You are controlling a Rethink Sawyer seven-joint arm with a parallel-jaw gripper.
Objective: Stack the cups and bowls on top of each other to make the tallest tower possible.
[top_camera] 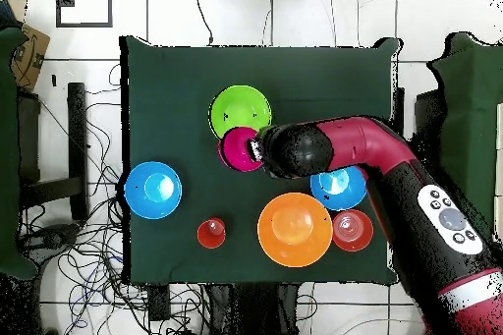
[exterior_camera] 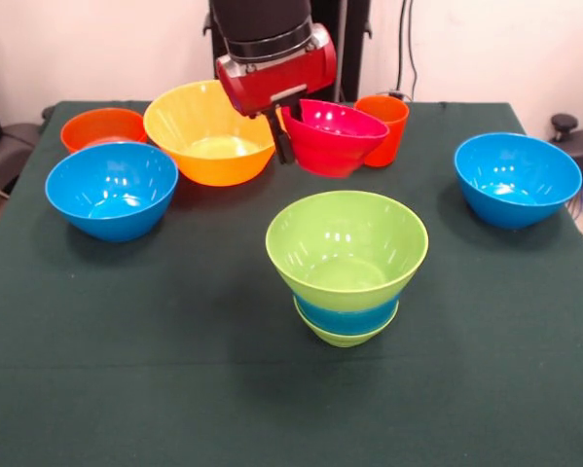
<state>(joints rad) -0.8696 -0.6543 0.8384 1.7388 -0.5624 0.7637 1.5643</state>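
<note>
In the front view, from the left, a small glossy orange-red plastic bowl (exterior_camera: 103, 127) sat at the far side of the dark green tablecloth (exterior_camera: 174, 321), partly hidden behind a glossy blue plastic bowl (exterior_camera: 111, 190) standing nearer the camera. Beside them stood the largest bowl, a yellow-orange plastic one (exterior_camera: 209, 132), its right rim covered by the robot's red and black gripper (exterior_camera: 283, 128). The gripper was clamped on the rim of a small red-pink plastic bowl (exterior_camera: 335, 136), which hung tilted above the cloth; one dark finger showed outside the rim, the other was hidden inside. Behind it an orange plastic cup (exterior_camera: 385, 126) was half concealed. In front, at the middle, stood the tower (exterior_camera: 347, 268): a large lime green bowl nested in a blue one over a green one, of which only narrow bands showed. At the right stood a second blue plastic bowl (exterior_camera: 517, 179). In the overhead view the arm (top_camera: 393, 169) covered part of one blue bowl.
</note>
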